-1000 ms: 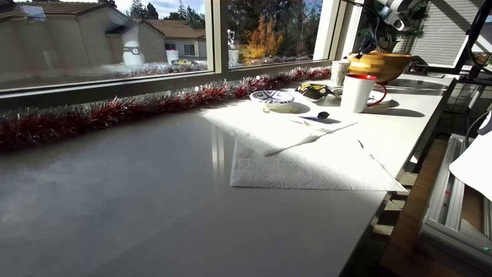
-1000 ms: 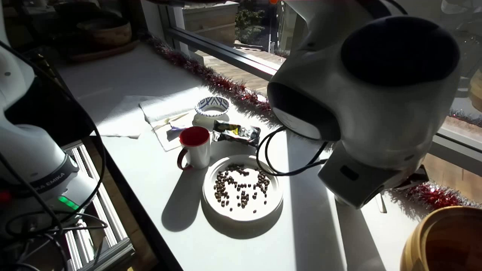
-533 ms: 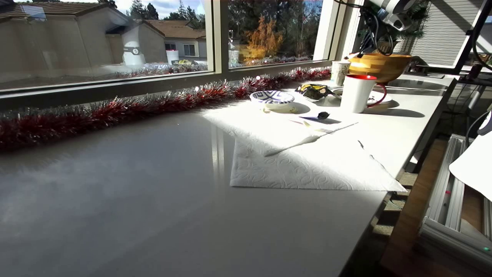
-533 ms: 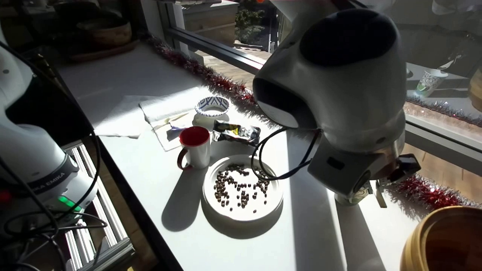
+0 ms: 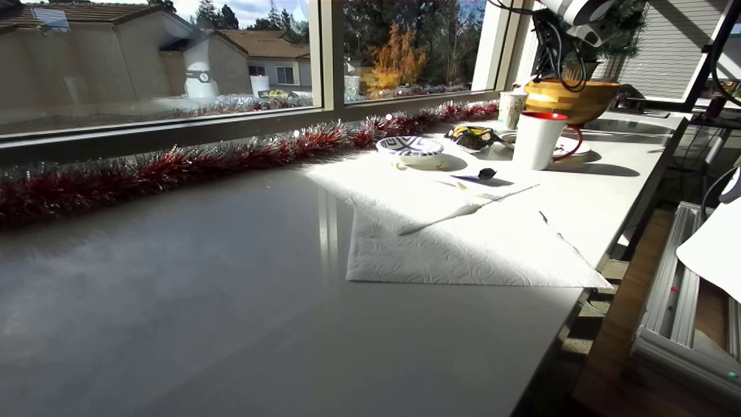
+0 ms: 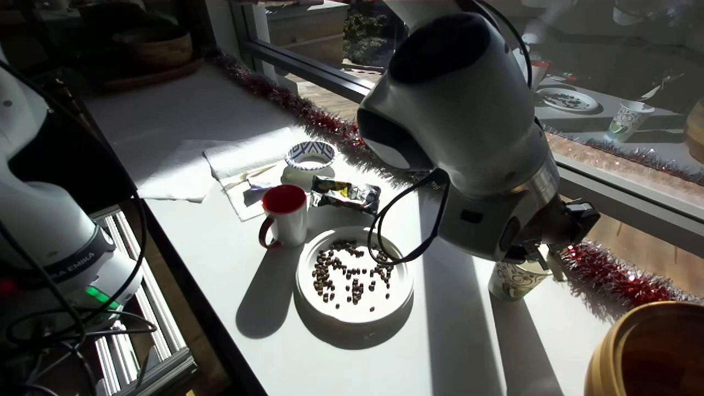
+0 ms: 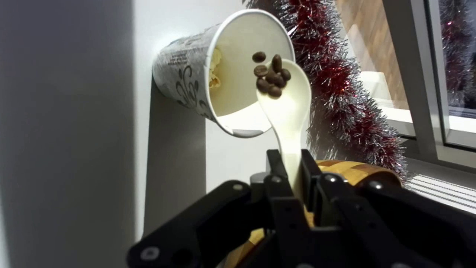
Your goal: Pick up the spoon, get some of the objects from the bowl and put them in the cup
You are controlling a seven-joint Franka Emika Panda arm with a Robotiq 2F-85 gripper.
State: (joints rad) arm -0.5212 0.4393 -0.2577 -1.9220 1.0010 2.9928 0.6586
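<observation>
My gripper [image 7: 290, 156] is shut on a cream-white spoon [image 7: 292, 111], which points away from the jaws. Several brown beans [image 7: 274, 80] bunch at its tip and left edge; one sits apart, beyond the edge. Behind the spoon's bowl opens the mouth of a patterned paper cup [image 7: 182, 70] with popcorn [image 7: 214, 80] inside. In an exterior view the gripper [image 6: 544, 254] stands at that paper cup's [image 6: 514, 283] rim. A white mug with red inside [image 6: 291, 220] stands upright, farther off. The golden-brown bowl [image 5: 570, 104] shows partly in an exterior view [image 6: 602, 352].
A white plate [image 6: 308, 297] with many scattered beans [image 6: 357, 289] lies between mug and paper cup. Beyond are a black wrapper [image 6: 345, 193], a small patterned bowl [image 6: 310, 155] and paper towels [image 6: 181, 170]. Tinsel [image 7: 334, 74] lines the window. The arm's cable [image 6: 407, 258] loops over the plate.
In an exterior view the arm has swung left and the gripper has risen, uncovering the paper cup. The mug, plate and bowl have stayed put.
</observation>
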